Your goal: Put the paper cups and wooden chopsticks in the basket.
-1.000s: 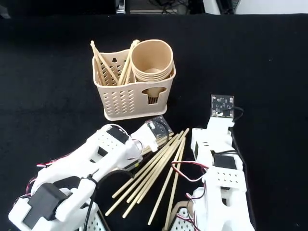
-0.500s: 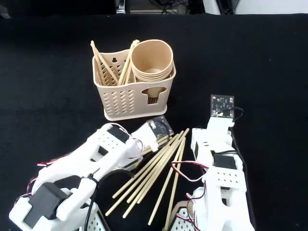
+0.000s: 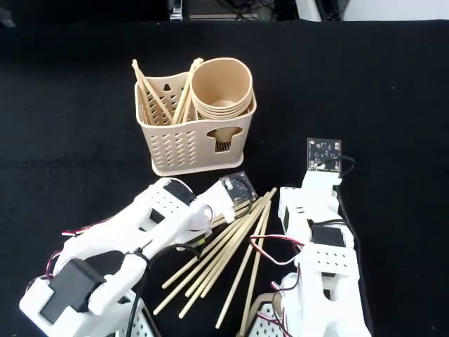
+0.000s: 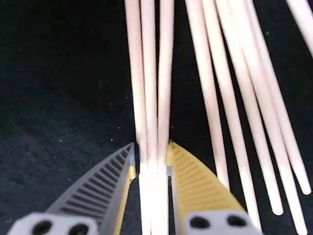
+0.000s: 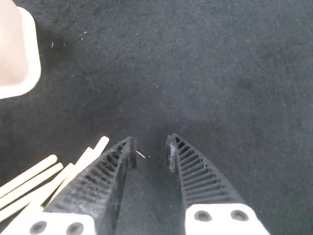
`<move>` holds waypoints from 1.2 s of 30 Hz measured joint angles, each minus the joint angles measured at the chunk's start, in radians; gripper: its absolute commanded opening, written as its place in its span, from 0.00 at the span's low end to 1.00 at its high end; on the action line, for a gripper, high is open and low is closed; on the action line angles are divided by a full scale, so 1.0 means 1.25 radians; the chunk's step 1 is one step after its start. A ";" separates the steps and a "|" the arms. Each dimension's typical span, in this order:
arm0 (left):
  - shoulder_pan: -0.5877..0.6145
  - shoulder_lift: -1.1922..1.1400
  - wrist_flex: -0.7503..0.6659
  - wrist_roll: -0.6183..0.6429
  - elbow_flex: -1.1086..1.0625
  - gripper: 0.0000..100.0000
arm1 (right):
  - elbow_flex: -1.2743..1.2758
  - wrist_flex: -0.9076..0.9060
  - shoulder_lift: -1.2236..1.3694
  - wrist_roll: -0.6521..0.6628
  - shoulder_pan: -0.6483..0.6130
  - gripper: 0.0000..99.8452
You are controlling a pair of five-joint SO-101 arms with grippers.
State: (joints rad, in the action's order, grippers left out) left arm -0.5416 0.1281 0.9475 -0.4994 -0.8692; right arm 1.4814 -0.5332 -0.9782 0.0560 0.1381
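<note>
A beige slotted basket stands at the back, holding a stack of paper cups on one side and several wooden chopsticks on the other. More loose chopsticks lie fanned out on the black cloth between the two arms. My left gripper is low over this pile, shut on three chopsticks that run straight out between its jaws. My right gripper hovers over bare cloth beside the chopstick tips, slightly open with nothing in it.
The left arm reaches in from the near left, and the right arm sits folded at the near right. One corner of the basket shows in the right wrist view. Black cloth covers the table.
The left arm's wrist has shifted slightly to the right, and the sticks under it have moved a little. The right arm has stayed still.
</note>
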 measured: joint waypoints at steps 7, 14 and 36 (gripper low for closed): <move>0.001 0.000 0.001 0.000 0.000 0.03 | 0.000 0.000 0.000 0.000 0.000 0.12; 0.001 0.011 -0.002 0.000 -0.002 0.03 | 0.000 0.000 0.000 0.000 0.000 0.12; 0.002 0.338 -0.004 0.000 -0.147 0.12 | 0.000 0.000 0.000 0.000 0.000 0.12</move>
State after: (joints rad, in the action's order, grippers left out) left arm -0.5386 0.5501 0.9429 -0.4994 -1.0533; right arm 1.4814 -0.5332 -0.9782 0.0560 0.1381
